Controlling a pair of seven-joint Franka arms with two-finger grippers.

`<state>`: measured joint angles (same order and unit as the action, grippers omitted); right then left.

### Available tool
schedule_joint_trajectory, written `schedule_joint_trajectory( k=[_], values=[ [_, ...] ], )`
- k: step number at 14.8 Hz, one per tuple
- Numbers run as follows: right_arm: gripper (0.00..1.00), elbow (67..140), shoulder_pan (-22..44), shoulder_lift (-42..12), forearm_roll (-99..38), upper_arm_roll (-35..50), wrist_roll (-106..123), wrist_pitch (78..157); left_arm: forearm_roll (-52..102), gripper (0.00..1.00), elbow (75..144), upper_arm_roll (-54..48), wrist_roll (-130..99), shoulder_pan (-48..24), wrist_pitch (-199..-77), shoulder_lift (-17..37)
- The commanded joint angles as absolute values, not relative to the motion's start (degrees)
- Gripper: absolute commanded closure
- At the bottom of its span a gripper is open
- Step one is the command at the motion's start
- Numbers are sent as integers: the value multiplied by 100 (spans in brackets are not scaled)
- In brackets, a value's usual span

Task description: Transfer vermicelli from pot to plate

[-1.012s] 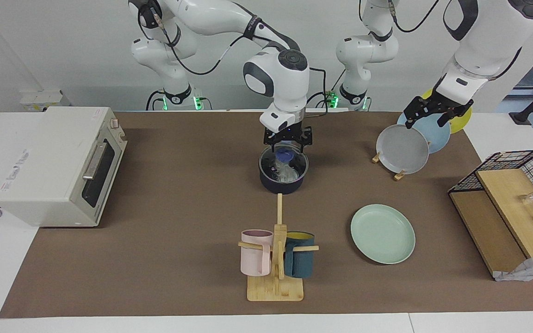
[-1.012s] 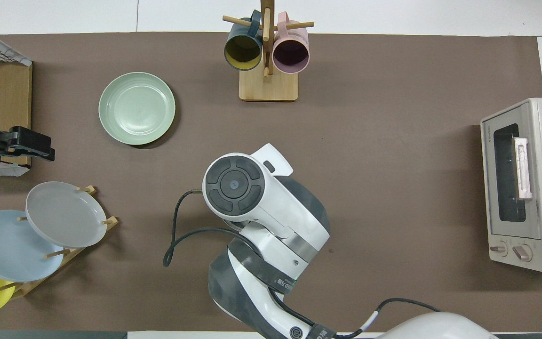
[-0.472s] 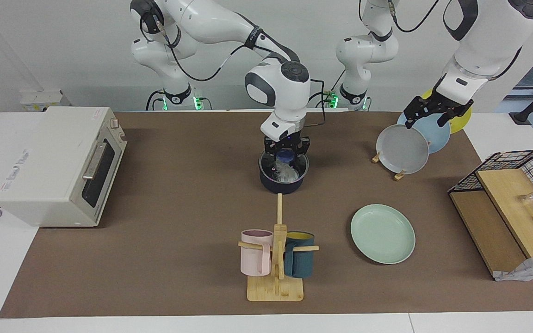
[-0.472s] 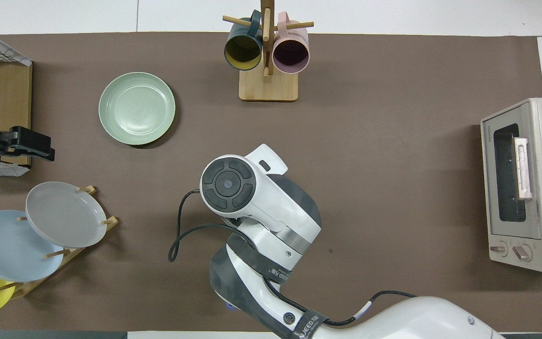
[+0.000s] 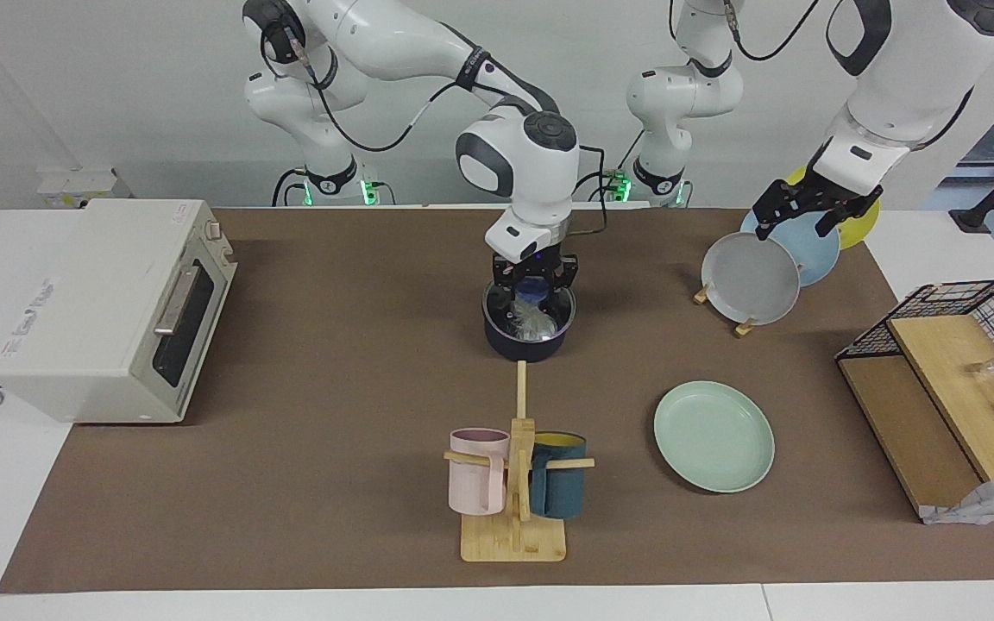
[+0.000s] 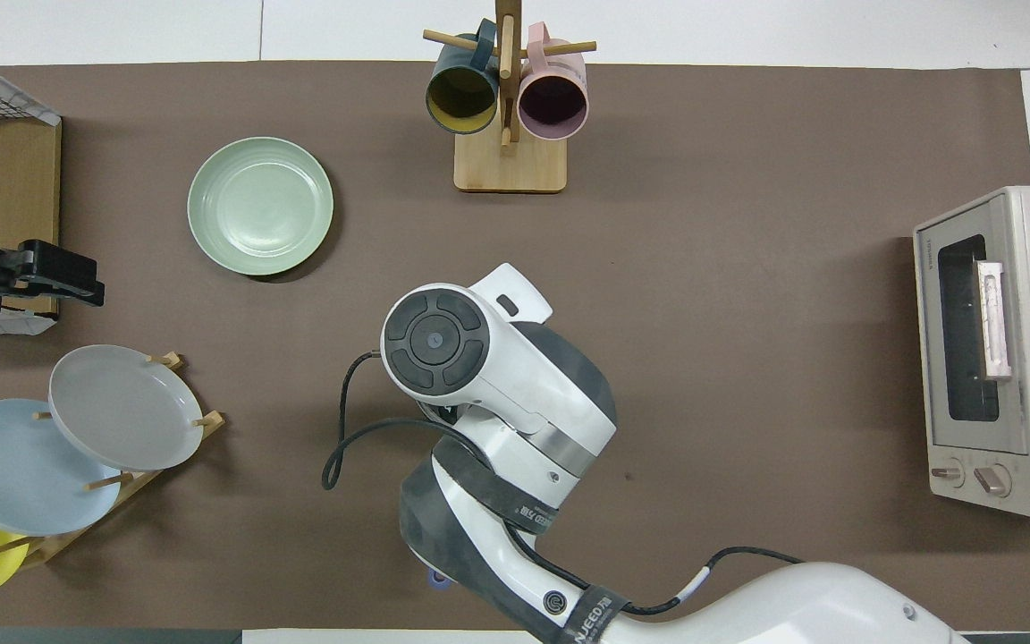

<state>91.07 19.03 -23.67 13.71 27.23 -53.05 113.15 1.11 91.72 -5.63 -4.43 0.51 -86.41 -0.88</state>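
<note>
Facing view, right gripper (image 5: 531, 291) lowered into small dark navy saucepan (image 5: 528, 338), fingers pinching round blue object, translucent whitish vermicelli bundle (image 5: 535, 321) directly beneath, pale mint green plate (image 5: 714, 436) well apart, left gripper (image 5: 808, 211) waiting over plate rack (image 5: 743, 327), grip unreadable.

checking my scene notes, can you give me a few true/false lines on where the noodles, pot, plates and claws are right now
1. The noodles lie in the pot. True.
2. The green plate already holds noodles. False: it is bare.
3. The right claw is down at the pot's mouth, over the noodles. True.
4. The left claw is over the green plate. False: it waits above the plate rack, by the grey plate.
5. The green plate lies nearer to the robots than the pot. False: it lies farther from them, toward the left arm's end of the table.
6. Two mugs hang on the wooden mug stand. True.
</note>
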Motion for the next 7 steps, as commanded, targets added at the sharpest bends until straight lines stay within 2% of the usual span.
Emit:
schedule_joint_trajectory(
  k=[1,3,7],
  values=[
    [52,8736,1566,-2198,1477,2777,-4722,10811,-26,0,9167,-615,-466,114,-8534,-158],
    [52,8815,1276,-2092,1468,2777,-4256,10776,-18,0,9167,-615,-475,114,-8543,-158],
    [52,9227,293,-1881,1450,2777,-2790,10723,-18,0,9176,-615,-483,70,-8499,-167]
  ],
)
